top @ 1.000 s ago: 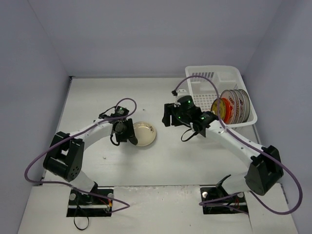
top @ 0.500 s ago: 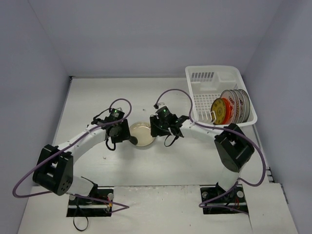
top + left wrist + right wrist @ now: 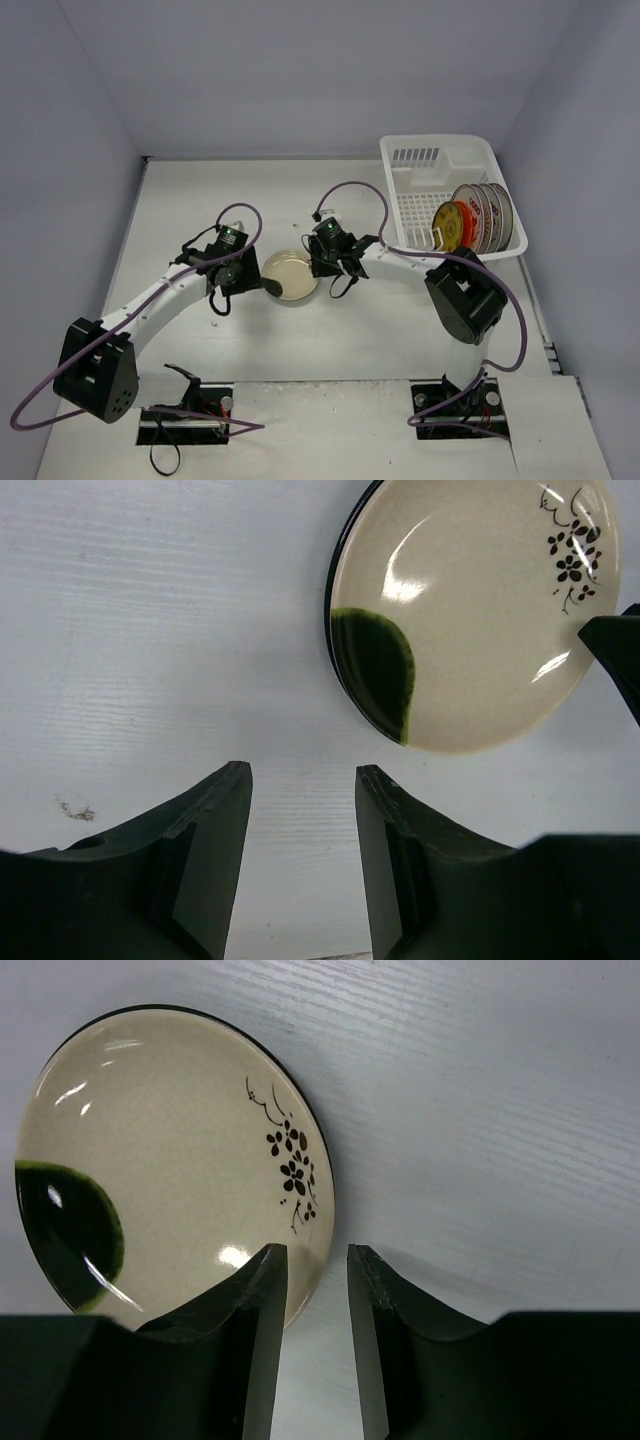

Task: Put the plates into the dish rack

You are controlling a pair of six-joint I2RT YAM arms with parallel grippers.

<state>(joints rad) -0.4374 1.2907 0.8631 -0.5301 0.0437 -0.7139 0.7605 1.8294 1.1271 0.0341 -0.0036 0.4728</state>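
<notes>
Two tools bracket the cream plate [image 3: 290,274], which lies flat on the worktop [image 3: 200,200]. The left tool [image 3: 300,790] hangs parted and empty just off its left rim. The right tool [image 3: 312,1260], narrowly parted, straddles the opposite rim and grips nothing yet. It should probably seat deeper before pinching, then carry the plate to the dish rack [image 3: 455,160], far right.

Glossy glazed cream plate [image 3: 470,610] on a matt white table [image 3: 150,630].

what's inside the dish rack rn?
Plates standing on edge in a row at the dish rack's near end, yellow-brown and red-orange ones leftmost. They overlap, so the exact count is hidden.
</notes>
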